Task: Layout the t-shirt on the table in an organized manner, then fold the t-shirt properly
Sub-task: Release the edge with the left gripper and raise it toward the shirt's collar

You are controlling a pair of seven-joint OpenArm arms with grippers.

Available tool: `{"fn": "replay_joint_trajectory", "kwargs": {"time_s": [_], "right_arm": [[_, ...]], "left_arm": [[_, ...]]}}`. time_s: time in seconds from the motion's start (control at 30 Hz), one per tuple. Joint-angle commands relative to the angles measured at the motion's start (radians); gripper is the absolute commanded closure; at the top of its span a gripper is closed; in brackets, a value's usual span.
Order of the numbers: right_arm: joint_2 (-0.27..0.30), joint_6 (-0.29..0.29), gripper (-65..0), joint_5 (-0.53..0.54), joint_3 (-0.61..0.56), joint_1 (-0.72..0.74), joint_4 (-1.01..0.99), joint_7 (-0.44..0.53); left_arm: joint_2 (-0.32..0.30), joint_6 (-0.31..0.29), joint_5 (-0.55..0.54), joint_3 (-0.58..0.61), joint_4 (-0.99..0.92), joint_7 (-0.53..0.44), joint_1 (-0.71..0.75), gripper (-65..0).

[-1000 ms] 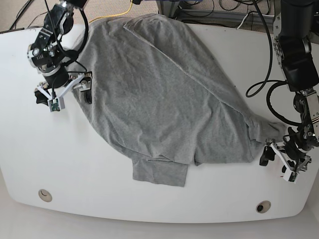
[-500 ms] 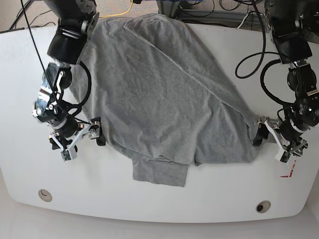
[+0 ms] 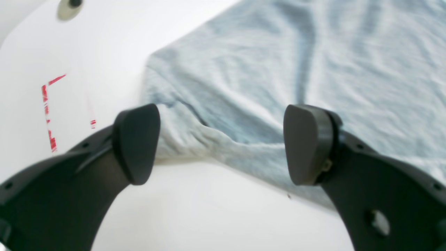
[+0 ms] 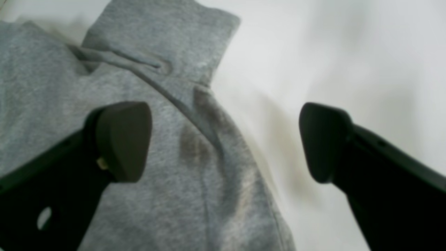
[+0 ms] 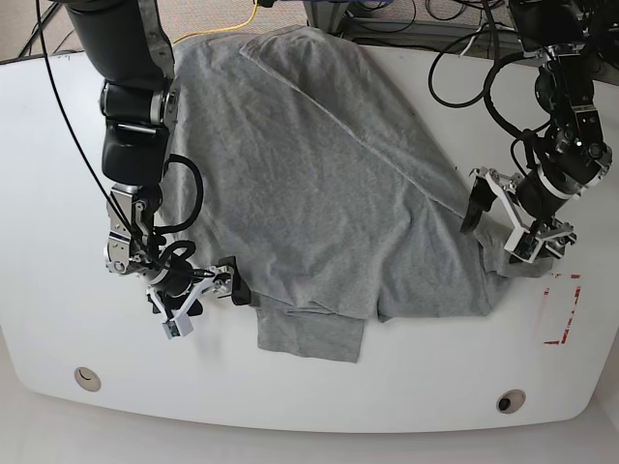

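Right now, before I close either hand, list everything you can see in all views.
heather-grey cotton t-shirt: one, grey, spread crumpled across the table's middle, one sleeve poking out at the near edge.
white smooth table: one, white, under everything.
round grommet holes: two, near the front corners.
red dashed marking: one, red, beside the shirt's corner near the left hand.
cables: several, black and yellow, behind the table.
left hand: open, over the shirt's corner.
right hand: open, at the shirt's edge near the sleeve.
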Motion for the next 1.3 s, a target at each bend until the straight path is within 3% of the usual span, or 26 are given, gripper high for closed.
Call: {"fn": "replay_joint_trajectory", "kwargs": {"time_s": [0.0,0.23,0.57,0.83,1.0,1.13,1.27], "right_arm": [[0.005,0.002,-65.0,0.016,-0.009,0.066,-0.077,0.068],[0.001,0.002,-65.0,0.016,-0.012,0.115,-0.245,0.16],[-0.073,0.002,-65.0,0.027,-0.14,0.102,-0.243,0.159],[-0.118,0.002,-65.0,0.019,-0.147,0.082,-0.209,0.159],[-0.118,0.002,-48.7,0.019,-0.147,0.082,-0.206,0.164],[-0.118,0.002,-30.4,0.019,-0.147,0.085,-0.205,0.164],[-0.111,0.002,-11.3,0.018,-0.149,0.089,-0.205,0.164]], "left_arm": [[-0.001,0.008,-0.008,-0.009,0.053,-0.021,0.017,-51.7],[0.009,0.008,-0.008,-0.009,0.099,-0.021,0.103,-51.7],[0.031,0.008,-0.009,-0.009,0.104,-0.021,0.153,-51.7],[0.031,0.009,-0.009,-0.009,0.104,-0.021,0.173,-51.7],[0.031,0.009,-0.009,-0.009,0.104,-0.021,0.199,-51.7],[0.035,0.009,-0.009,-0.009,0.104,-0.021,0.233,-51.7],[0.086,0.009,-0.008,-0.013,0.102,-0.021,0.271,-51.7]]}}
